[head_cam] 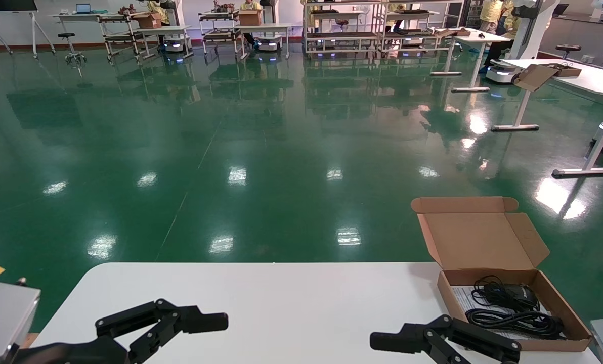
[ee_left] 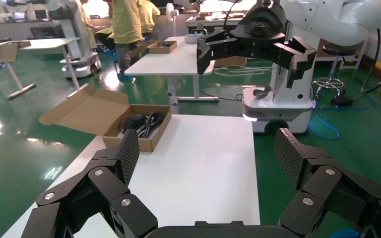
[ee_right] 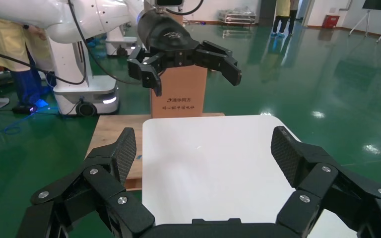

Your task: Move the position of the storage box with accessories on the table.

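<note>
Over the near edge of the worktop, the right gripper (head_cam: 445,341) is hovering with its black jaws spread wide and nothing between them, high above the table and clear of the storage box. The left gripper (head_cam: 162,323) is hanging over the near left part of the large white smooth worktop (head_cam: 281,298), likewise released and empty, well apart from the box.

The shallow flat brown corrugated-cardboard storage box (head_cam: 559,308) is sitting at the worktop's right end, its hinged lid (head_cam: 478,237) standing open and leaning away over the far edge. Inside, a black power adapter (head_cam: 514,294) and a bundled black cable (head_cam: 514,318) are lying on a white printed paper sheet (head_cam: 463,298).

The box is probably going to handle as light and fairly stiff, though its thin walls may be buckling under a hard pinch, and the loose contents could be sliding if it tips. Pinching the near left wall, or pushing against it low and level, looks the safest hold; the open lid seems too floppy.
</note>
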{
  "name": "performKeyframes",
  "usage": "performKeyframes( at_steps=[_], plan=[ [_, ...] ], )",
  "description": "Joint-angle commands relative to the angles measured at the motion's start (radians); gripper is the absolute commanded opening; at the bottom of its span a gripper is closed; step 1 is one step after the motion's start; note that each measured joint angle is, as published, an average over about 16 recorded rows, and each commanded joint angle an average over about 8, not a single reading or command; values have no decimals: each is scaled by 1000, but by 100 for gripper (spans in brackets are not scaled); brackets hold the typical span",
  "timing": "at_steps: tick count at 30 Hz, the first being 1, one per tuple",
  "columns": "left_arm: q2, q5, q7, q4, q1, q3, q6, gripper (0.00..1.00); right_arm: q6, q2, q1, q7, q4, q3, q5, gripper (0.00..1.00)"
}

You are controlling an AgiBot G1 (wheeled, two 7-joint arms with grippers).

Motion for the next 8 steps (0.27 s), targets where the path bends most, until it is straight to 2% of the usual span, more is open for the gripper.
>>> performKeyframes(
  at_steps=[1,8],
  plan=[
    [0,0,0,0,0,0,0,100,1,-1,4,1,-5,-2,-1,100],
    [0,0,0,0,0,0,0,100,3,-2,9,2,-13,-5,-4,100]
  ],
)
